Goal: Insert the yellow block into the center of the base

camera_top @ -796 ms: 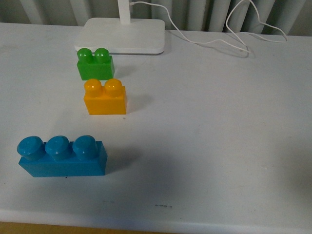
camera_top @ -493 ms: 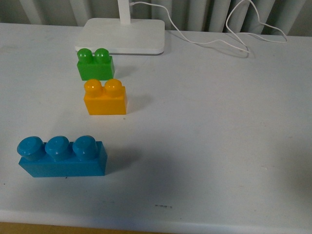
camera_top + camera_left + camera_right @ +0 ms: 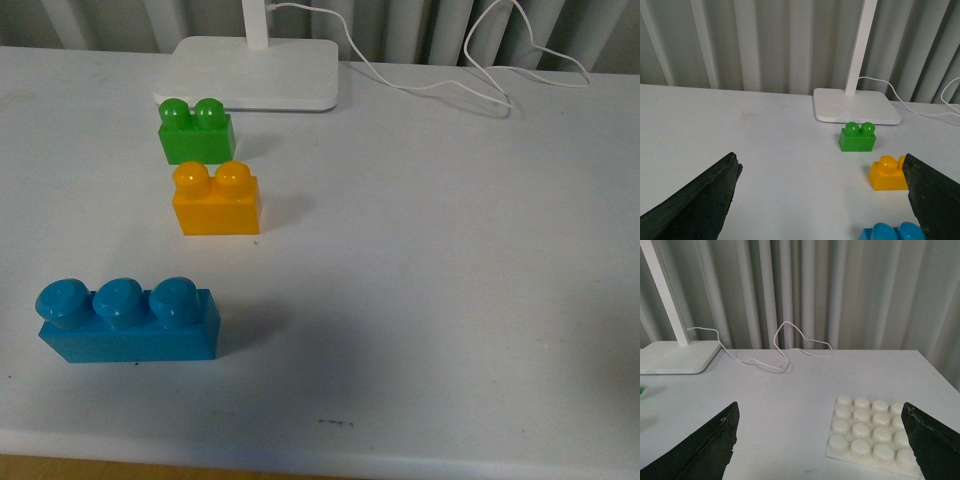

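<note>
Nothing moved since earlier frames | yellow block (image 3: pixel 215 200) ungrasped on worktop's left part | base (image 3: pixel 872 437) unoccupied | left pincer (image 3: pixel 821 162) and right pincer (image 3: pixel 820 410) both spread: pickup not begun

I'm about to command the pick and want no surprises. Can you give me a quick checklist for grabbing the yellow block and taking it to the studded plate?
1. Yellow block upright, studs up, standing free on the table: ok.
2. Room to grip it: the green block stands close behind it but apart: ok.
3. Left end effector open and empty, yellow block in its view: ok.
4. Right end effector open and empty: ok.
5. Studded plate lying flat, visible studs bare: ok.
6. Path from block to plate: the plate shows only in the right wrist view, not the front view: cannot tell.
</note>
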Robot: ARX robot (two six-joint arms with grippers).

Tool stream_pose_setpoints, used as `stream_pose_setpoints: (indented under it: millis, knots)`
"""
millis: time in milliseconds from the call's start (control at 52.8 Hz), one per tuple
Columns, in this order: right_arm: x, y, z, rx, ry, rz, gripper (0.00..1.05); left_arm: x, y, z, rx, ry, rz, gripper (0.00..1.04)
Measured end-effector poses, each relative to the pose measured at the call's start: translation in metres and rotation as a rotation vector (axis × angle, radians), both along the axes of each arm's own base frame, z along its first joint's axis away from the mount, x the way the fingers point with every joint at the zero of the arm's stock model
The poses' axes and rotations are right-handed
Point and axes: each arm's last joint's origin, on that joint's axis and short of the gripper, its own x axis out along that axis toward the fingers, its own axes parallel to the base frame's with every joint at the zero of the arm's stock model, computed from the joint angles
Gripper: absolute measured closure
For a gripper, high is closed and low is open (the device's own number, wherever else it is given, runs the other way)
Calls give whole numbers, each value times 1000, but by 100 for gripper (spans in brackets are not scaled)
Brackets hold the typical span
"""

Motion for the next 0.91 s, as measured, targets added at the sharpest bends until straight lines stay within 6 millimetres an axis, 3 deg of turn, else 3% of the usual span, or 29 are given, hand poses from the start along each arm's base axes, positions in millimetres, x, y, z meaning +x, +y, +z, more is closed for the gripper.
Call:
stream_pose_setpoints:
  millis: [417, 530, 701, 909]
  knots:
    - [0, 0, 0, 0, 3, -2, 9, 0, 0, 0, 0, 0, 0, 6]
    - [3, -1, -1, 30, 190, -44, 9, 0, 0, 0, 0, 0, 0, 6]
    - [22, -6, 10, 59, 365, -8, 9, 0, 0, 0, 0, 0, 0, 6]
    - [70, -14, 26, 81, 598, 2, 9, 0, 0, 0, 0, 0, 0, 6]
